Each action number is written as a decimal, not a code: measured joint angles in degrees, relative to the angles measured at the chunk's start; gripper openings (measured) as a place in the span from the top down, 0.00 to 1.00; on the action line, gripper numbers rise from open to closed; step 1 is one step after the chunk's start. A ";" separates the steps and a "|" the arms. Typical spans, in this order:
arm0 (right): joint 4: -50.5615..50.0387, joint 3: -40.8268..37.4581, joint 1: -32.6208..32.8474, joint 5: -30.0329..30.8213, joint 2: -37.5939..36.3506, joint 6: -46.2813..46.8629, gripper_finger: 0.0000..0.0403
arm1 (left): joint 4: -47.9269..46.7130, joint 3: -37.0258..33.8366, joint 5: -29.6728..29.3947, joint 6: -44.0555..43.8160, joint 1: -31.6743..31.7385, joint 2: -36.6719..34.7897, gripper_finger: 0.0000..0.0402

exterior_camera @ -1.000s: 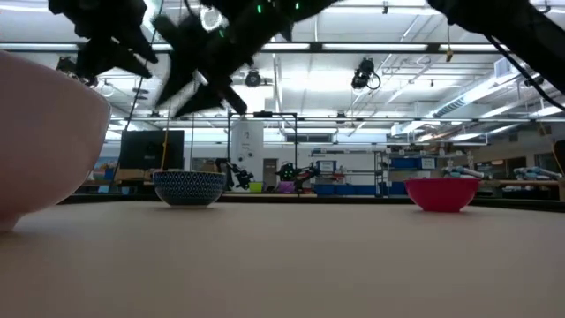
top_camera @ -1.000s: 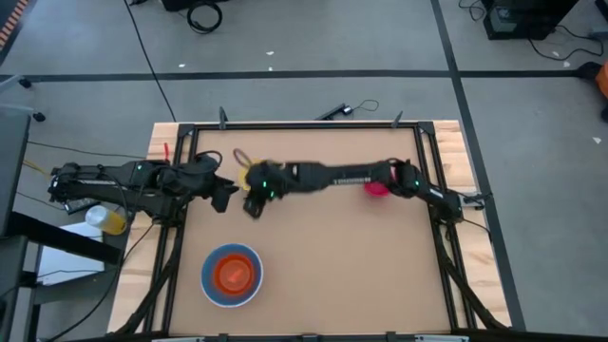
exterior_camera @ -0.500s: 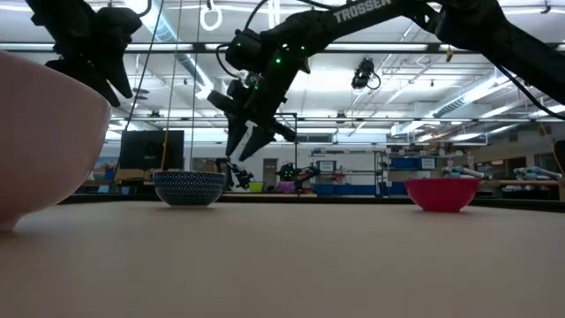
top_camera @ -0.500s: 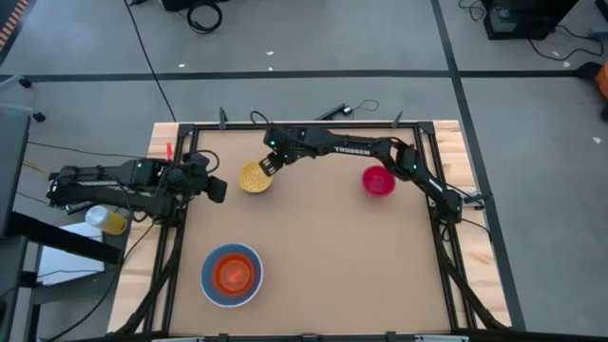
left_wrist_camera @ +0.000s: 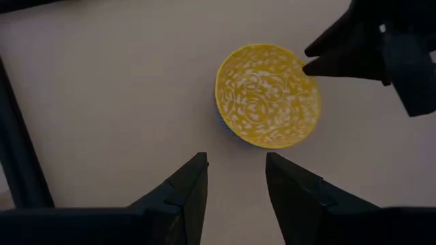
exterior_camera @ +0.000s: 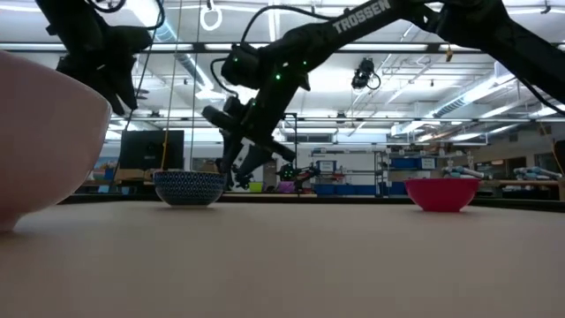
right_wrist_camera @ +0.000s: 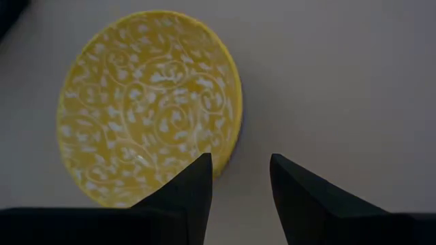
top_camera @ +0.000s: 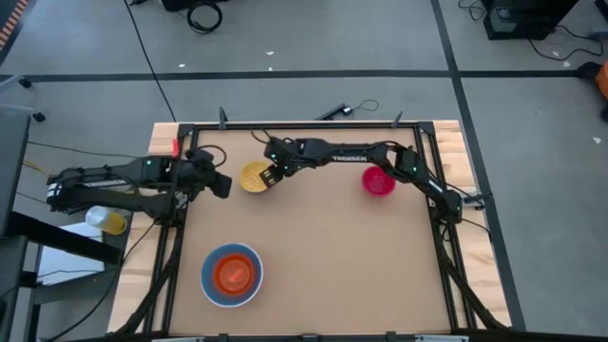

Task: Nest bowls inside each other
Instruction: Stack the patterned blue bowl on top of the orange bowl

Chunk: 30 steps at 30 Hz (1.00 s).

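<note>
The yellow bowl, blue-patterned outside, rests on its base at the far left of the table. My right gripper hovers open just above its right rim, touching nothing; it also shows in the high view. My left gripper is open and hangs in the air left of that bowl. The magenta bowl sits far right. Near the front left, the orange bowl lies inside the light blue bowl, whose pale wall fills the low view's left.
A black frame rail borders the table on its left side, under my left arm. My right arm stretches across the far part of the table. The tabletop's middle and near right is bare brown board.
My right gripper has come down toward the yellow bowl's right rim and rolled at the wrist, its fingers staying open. My left gripper has shifted a little toward the far edge and tipped further down. None of the bowls has moved.
</note>
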 joint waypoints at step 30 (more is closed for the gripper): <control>6.90 -4.99 1.03 -4.70 -0.01 -0.78 0.92 | 24.40 -6.43 10.97 13.70 12.17 19.93 0.68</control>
